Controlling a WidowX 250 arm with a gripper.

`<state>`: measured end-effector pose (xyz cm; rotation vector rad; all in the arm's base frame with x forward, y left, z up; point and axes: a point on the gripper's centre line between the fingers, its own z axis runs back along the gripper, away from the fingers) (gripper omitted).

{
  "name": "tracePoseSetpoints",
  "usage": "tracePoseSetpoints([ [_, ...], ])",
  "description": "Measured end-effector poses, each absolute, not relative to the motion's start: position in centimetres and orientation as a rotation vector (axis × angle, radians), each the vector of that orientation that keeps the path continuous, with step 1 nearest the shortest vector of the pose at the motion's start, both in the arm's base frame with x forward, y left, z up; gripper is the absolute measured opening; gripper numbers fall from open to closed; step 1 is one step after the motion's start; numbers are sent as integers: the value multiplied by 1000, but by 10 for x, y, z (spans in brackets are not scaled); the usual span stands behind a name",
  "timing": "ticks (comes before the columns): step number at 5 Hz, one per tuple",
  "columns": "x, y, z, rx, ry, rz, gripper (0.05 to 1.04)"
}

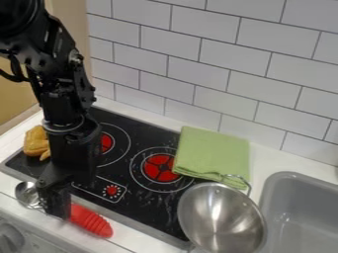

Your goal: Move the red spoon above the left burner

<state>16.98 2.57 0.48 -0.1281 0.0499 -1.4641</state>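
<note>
"Red spoon, where is it?"

"On the pale counter along the front of the black stove, low on the left of the view. Its metal bowl is toward the left and its ribbed red handle slants down to the right."

"And the gripper?"

"Hanging down right at the spoon, hiding the stretch between bowl and handle."

"Is it clenched on it or released?"

"I can't tell. The dark parts run together there, and whether it has a grasp doesn't show."

"What about the left burner?"

"It's farther back on the stove, with a red centre, partly hidden by the arm. The spoon isn't above it."

"Anything else around?"

"The right burner has a red centre too, and a red knob sits near the stove's front edge. Some yellow-brown thing is at the far left. A folded green cloth lies at the back right, partly over the stove. In front of it, a shiny metal pan overlaps the stove's right side, beside the grey sink. White tiles cover the wall behind."
</note>
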Motion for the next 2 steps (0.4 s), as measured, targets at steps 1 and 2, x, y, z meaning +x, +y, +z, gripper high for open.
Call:
tracePoseSetpoints([
  [1, 167, 24, 1, -119, 34, -1481, 943],
  [2, 165, 24, -2, -107, 27, -1473, 662],
])
